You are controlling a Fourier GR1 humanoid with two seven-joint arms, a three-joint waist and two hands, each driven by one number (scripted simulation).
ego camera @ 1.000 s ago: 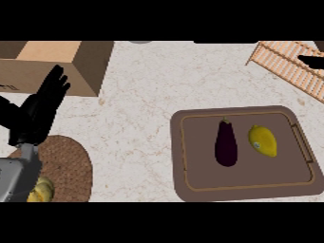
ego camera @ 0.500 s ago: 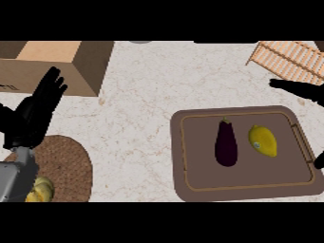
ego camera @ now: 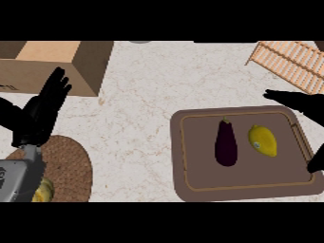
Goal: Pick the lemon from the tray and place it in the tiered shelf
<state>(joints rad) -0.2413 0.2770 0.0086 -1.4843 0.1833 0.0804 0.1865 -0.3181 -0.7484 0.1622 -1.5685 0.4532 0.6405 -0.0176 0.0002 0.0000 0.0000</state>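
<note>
A yellow lemon (ego camera: 262, 140) lies on the brown tray (ego camera: 192, 190), just right of a dark purple eggplant (ego camera: 226, 142). The wooden slatted tiered shelf (ego camera: 298, 59) stands at the back right. My right hand (ego camera: 317, 111) is open at the tray's right edge, its fingers spread above the tray's far right corner and its thumb low by the right rim; it does not touch the lemon. At the left, my left hand (ego camera: 34, 114) rests open with fingers up.
A cardboard box (ego camera: 45, 66) stands at the back left. A round woven mat (ego camera: 70, 166) lies at the front left, with a yellow object (ego camera: 43, 191) partly hidden under my left forearm.
My right hand has come further in from the right edge, down and left over the tray's right side. The left hand has barely moved.
</note>
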